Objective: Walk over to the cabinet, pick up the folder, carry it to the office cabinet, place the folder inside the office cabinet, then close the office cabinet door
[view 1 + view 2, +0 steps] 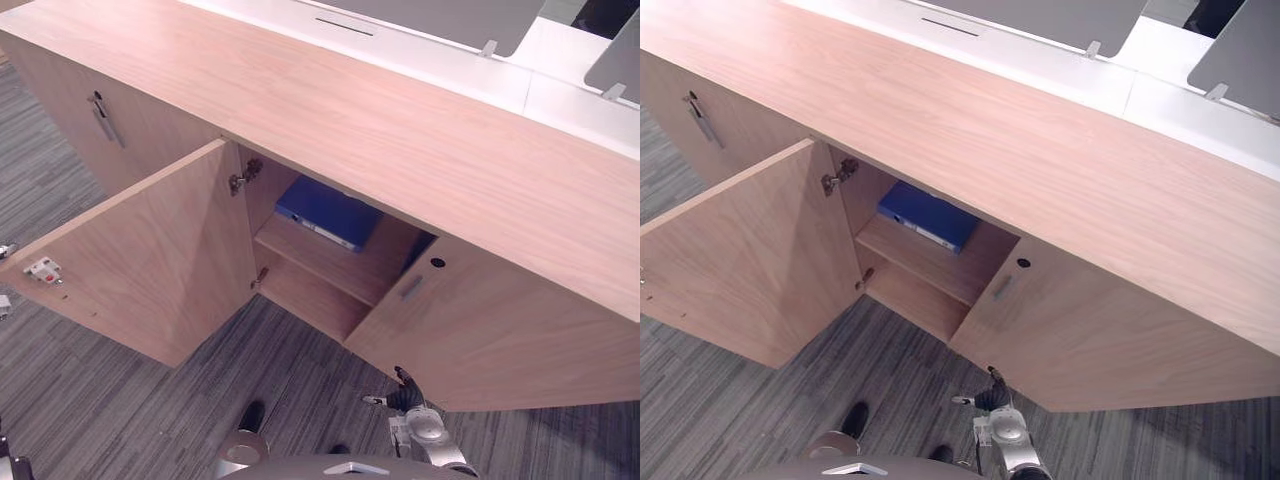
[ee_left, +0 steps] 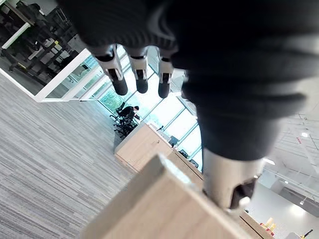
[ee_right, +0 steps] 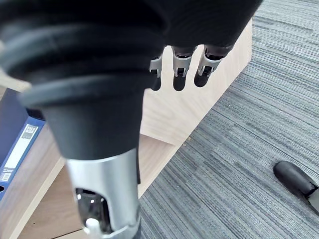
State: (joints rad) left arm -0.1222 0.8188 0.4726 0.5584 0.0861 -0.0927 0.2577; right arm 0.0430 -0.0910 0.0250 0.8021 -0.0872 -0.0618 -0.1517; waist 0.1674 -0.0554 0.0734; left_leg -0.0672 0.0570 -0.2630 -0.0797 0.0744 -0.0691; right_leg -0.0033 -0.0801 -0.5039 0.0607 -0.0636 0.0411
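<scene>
A long wooden cabinet (image 1: 400, 130) spans the scene. Its left door (image 1: 150, 260) is swung wide toward the near left, leaving the inside open to reach. On the upper shelf (image 1: 330, 262) the blue folder (image 1: 328, 213) lies flat, apparently already placed, with neither hand touching it. The left robot hand (image 2: 139, 74) hangs empty, fingers loosely straight, beside a wooden edge, probably the door it has yet to shut. The right robot hand (image 3: 178, 74) is likewise relaxed and empty, near the shelf.

I saw the upper shelf (image 1: 322, 260) of the office cabinet (image 1: 400, 130) carrying the blue folder (image 1: 328, 212), flat, toward the back. Bottom board (image 1: 305, 298) below it. Cabinet stood on grey carpet floor (image 1: 100, 420), left door (image 1: 150, 250) open.
</scene>
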